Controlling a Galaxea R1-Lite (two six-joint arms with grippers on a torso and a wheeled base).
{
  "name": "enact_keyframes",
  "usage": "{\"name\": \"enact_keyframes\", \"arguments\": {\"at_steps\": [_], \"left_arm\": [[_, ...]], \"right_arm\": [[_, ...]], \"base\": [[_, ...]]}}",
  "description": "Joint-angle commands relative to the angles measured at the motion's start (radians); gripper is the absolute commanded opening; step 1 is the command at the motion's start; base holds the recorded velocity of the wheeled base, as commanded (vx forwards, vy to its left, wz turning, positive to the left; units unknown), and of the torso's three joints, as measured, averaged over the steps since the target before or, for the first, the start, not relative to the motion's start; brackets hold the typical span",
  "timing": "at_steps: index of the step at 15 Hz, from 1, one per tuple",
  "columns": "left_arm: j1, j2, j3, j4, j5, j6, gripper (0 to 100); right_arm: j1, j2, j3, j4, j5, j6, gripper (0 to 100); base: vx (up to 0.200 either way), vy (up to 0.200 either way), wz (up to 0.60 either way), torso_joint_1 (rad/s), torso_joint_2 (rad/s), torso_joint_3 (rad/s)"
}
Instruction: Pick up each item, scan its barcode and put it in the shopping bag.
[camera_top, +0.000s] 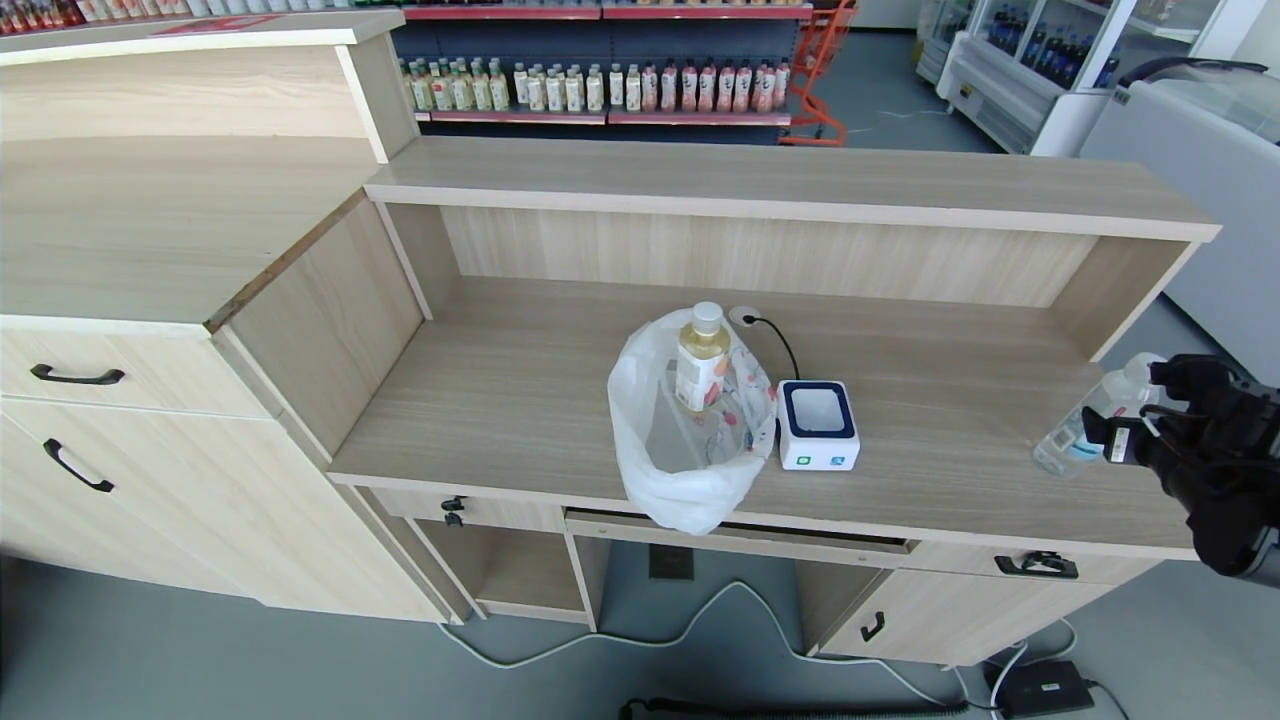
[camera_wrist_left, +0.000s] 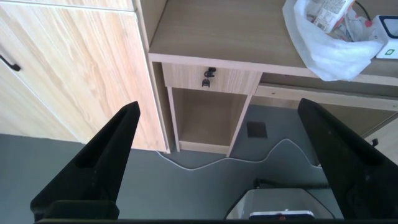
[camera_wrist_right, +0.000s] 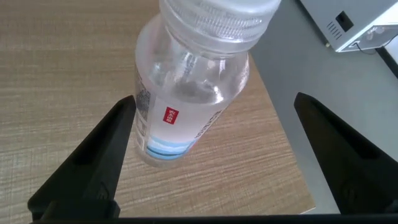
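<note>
Ungripped clear bottle well right of the scanner

By the surface edge: clear bottle upright between the spread fingers of the released right end effector. Just left of the scanner: white shopping bag, tea bottle upright inside. Left end effector likewise released, below and left of the scanner

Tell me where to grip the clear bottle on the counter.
Grip the clear bottle round its labelled body, below the cap, from the right end of the counter: it stands upright, and the open right gripper faces it there.
</note>
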Motion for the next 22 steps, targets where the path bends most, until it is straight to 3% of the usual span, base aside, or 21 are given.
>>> {"name": "enact_keyframes", "arguments": {"at_steps": [1,8,13,17,18,22], "left_arm": [[0.0,0.0,0.0,0.0,0.001,0.0,100],[0.0,0.0,0.0,0.0,0.001,0.0,100],[0.0,0.0,0.0,0.0,0.001,0.0,100],[0.0,0.0,0.0,0.0,0.001,0.0,100],[0.0,0.0,0.0,0.0,0.001,0.0,100],[0.0,0.0,0.0,0.0,0.001,0.0,100]], "right_arm": [[0.004,0.032,-0.028,0.0,0.0,-0.01,100],[0.009,0.101,-0.111,0.006,0.002,-0.03,100],[0.009,0.147,-0.229,0.098,0.003,-0.002,100],[0.009,0.169,-0.254,0.1,0.048,0.001,100],[0.009,0.17,-0.254,0.1,0.056,0.001,0],[0.009,0.17,-0.272,0.1,0.065,-0.001,0]], "base": [[0.0,0.0,0.0,0.0,0.0,0.0],[0.0,0.0,0.0,0.0,0.0,0.0],[0.0,0.0,0.0,0.0,0.0,0.0],[0.0,0.0,0.0,0.0,0.0,0.0],[0.0,0.0,0.0,0.0,0.0,0.0],[0.0,0.0,0.0,0.0,0.0,0.0]]}}
